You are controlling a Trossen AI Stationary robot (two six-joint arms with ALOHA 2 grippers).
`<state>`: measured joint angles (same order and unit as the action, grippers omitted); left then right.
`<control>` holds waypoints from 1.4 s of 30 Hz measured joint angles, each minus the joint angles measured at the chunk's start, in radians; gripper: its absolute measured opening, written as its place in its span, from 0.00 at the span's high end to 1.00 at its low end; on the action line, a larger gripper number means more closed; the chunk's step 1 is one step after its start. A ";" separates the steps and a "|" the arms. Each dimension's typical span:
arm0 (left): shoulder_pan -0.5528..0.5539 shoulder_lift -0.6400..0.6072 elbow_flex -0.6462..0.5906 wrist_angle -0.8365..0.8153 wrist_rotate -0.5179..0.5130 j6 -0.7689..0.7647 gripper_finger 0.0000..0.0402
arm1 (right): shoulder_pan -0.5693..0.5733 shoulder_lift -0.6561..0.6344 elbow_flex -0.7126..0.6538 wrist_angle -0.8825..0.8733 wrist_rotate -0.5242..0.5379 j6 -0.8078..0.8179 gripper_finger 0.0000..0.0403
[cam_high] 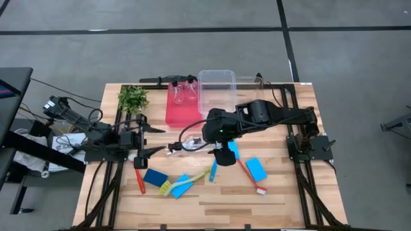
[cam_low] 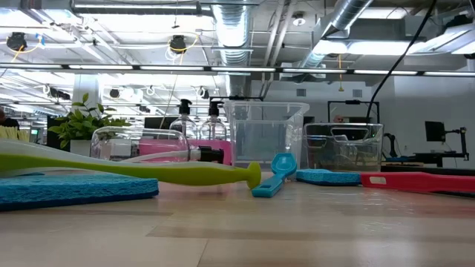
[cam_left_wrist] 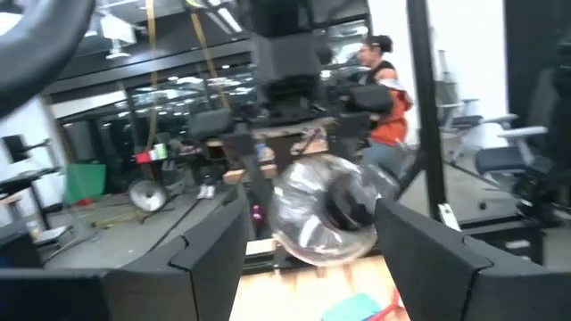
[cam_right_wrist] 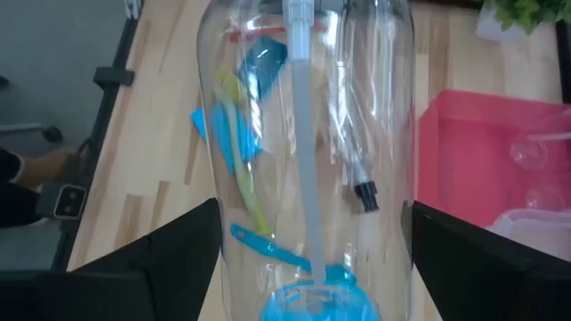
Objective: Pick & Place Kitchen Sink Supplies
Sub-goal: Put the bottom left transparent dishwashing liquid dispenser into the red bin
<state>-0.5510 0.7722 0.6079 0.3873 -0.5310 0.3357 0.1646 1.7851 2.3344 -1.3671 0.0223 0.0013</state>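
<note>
My right gripper [cam_high: 196, 142] is shut on a clear plastic bottle [cam_right_wrist: 308, 107] above the table's middle. The bottle's black-capped end [cam_left_wrist: 343, 209] faces my left gripper [cam_high: 160, 140], which is open at about the same height, its fingers [cam_left_wrist: 210, 245] short of the bottle. Another clear bottle [cam_low: 148, 142] lies on its side on the table, its black cap [cam_low: 211, 153] toward the right. Blue sponges [cam_high: 155, 176] [cam_high: 255, 168] lie flat on the near half. So do red brushes [cam_high: 140, 179] [cam_high: 252, 178], a yellow-green brush [cam_high: 187, 179] and a blue brush [cam_high: 214, 170]. My right gripper pinches the bottle's round body [cam_right_wrist: 223, 178] between its two fingers, one on each side. The fingers point down, across the bottle. The bottle is lifted clear of the table, its capped end pointing away toward my left gripper.
A red tray [cam_high: 174, 115] with two upright pump bottles [cam_high: 183, 95] stands at the far middle, a clear bin [cam_high: 217, 80] on its right. A leafy plant [cam_high: 133, 97] is at the far left. A person in orange [cam_left_wrist: 388, 89] stands beyond the table.
</note>
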 joint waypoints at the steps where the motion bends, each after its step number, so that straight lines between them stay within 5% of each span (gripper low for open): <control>1: 0.004 0.008 0.000 0.001 0.016 -0.001 0.39 | 0.000 0.000 0.000 0.006 0.000 0.000 0.19; 19: 0.020 0.135 0.000 0.164 0.031 0.031 0.39 | 0.000 0.000 0.000 0.073 -0.033 -0.008 0.19; 29: 0.094 0.204 0.000 0.333 0.217 0.027 0.39 | 0.000 0.000 0.000 0.097 -0.034 -0.011 0.19; 42: 0.117 0.267 0.000 0.447 0.256 0.027 0.39 | 0.000 0.000 0.000 0.118 -0.034 -0.011 0.19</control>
<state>-0.4344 1.0389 0.6079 0.8346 -0.2751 0.3626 0.1642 1.7855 2.3344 -1.2493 -0.0116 -0.0099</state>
